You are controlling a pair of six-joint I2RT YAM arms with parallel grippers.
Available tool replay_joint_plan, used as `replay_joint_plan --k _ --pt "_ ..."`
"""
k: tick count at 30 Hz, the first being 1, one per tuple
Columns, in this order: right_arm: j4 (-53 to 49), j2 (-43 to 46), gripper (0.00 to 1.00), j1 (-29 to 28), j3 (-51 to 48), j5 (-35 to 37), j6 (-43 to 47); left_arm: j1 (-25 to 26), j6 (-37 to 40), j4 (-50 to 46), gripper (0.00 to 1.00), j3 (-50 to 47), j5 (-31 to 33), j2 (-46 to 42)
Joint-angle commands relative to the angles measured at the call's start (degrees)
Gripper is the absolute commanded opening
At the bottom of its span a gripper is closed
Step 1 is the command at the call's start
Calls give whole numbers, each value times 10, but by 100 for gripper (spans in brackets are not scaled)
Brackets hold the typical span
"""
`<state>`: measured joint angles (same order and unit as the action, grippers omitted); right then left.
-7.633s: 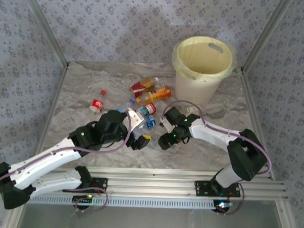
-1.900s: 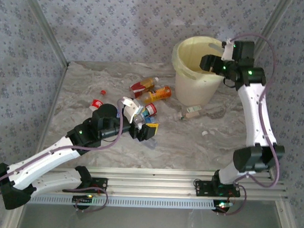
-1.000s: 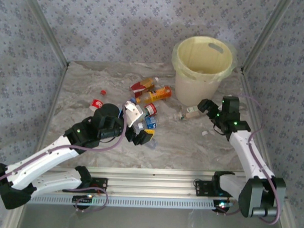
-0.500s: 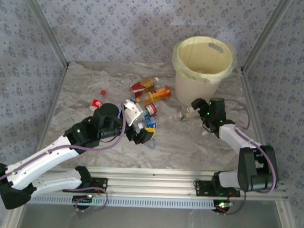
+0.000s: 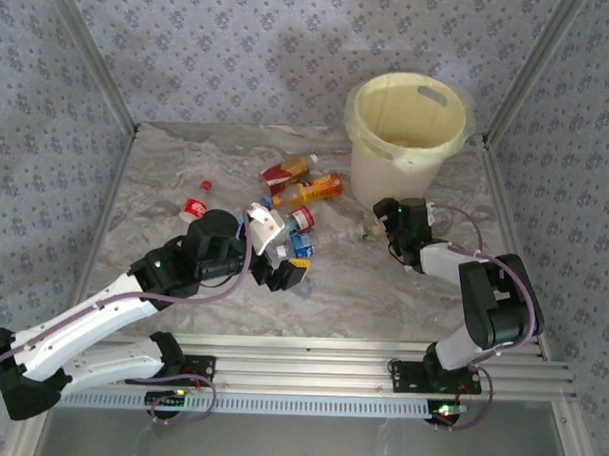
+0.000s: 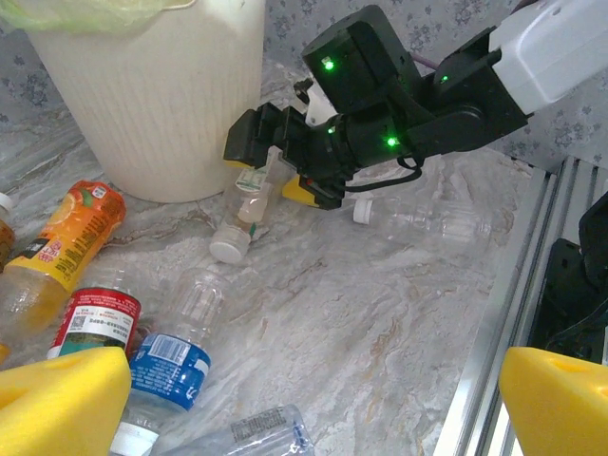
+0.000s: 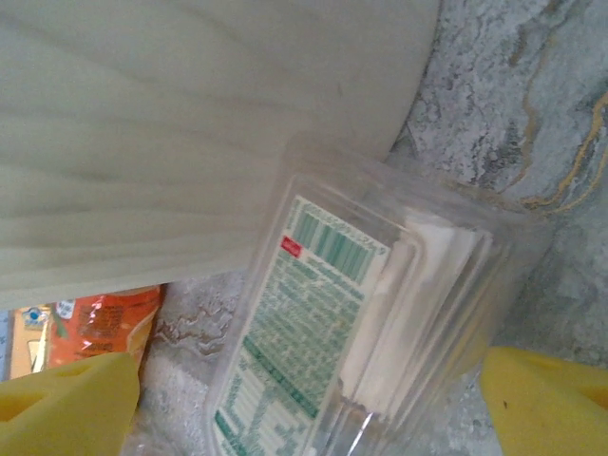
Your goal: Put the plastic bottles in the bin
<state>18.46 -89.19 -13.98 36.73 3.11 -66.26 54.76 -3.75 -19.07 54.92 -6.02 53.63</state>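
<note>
One risk: right gripper [image 6: 271, 166], jaws spread astride a bottle [image 7: 361, 313] against the bin [image 6: 161, 95] — my off-centre squeeze could squirt it away. Left gripper [image 6: 309, 399] gapes too.

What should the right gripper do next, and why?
Probably close: the right gripper stands open astride the clear crushed plastic bottle with a green-and-white label, lying at the foot of the pale yellow round plastic bin, yellow pads flanking it, not yet squeezing.
</note>
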Motion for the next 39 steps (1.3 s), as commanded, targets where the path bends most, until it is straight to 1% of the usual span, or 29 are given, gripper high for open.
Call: replay_joint_plan --k 1,10,19,25,30,39 --pt "14 -16 94 -5 10 41 -26 3 -7 20 100 1 -4 -11" --pt "20 -42 90 5 2 53 -35 3 -6 19 100 -3 -2 -12" --pt "30 -50 85 31 -8 32 -26 3 -6 19 100 -4 -2 -9" --pt "37 -47 76 47 -17 17 -18 4 -7 20 100 -2 -2 -5" --pt "34 -31 71 53 -26 13 -5 4 -9 21 100 2 -3 -2" --pt "-23 49 69 70 -41 1 69 3 -10 20 100 2 -3 -2"
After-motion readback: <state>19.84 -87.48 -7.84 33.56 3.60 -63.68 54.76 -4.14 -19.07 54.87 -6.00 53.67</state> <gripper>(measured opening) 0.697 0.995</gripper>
